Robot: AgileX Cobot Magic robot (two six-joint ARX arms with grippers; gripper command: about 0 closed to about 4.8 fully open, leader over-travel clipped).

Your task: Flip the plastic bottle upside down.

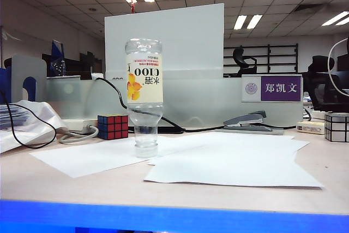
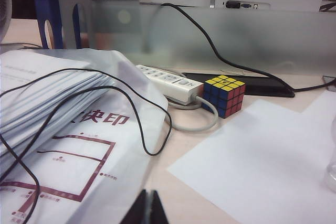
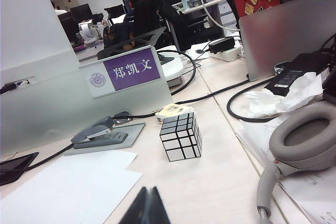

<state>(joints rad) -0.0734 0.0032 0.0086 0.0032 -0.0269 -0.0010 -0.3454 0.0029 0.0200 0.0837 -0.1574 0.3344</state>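
Already we see the plastic bottle (image 1: 144,97) standing inverted on its whitish cap (image 1: 146,149), label text upside down, on a white paper sheet (image 1: 229,167) spread over the table (image 1: 43,184). It looks empty and clear, so we judge it light, thin-walled and easy to dent, and top-heavy on so narrow a foot; a nudge could topple it. If we had to take hold, the labelled middle would give the best purchase, since the bare plastic is likely slick. The task appears done.

Just behind the bottle to the left sits a Rubik's cube (image 1: 113,126), beside a white power strip (image 2: 170,82) and a black cable (image 2: 210,40). Farther right lie a grey stapler (image 1: 245,119), a purple name plate (image 1: 280,88) and a mirror cube (image 3: 181,136).

Our left gripper (image 2: 148,209) hangs to the right of the bagged paper stack (image 2: 58,129), fingers pressed together on nothing, well apart from the bottle. Our right gripper (image 3: 147,208) is likewise pressed together, empty, near the mirror cube and grey headphones (image 3: 299,145).
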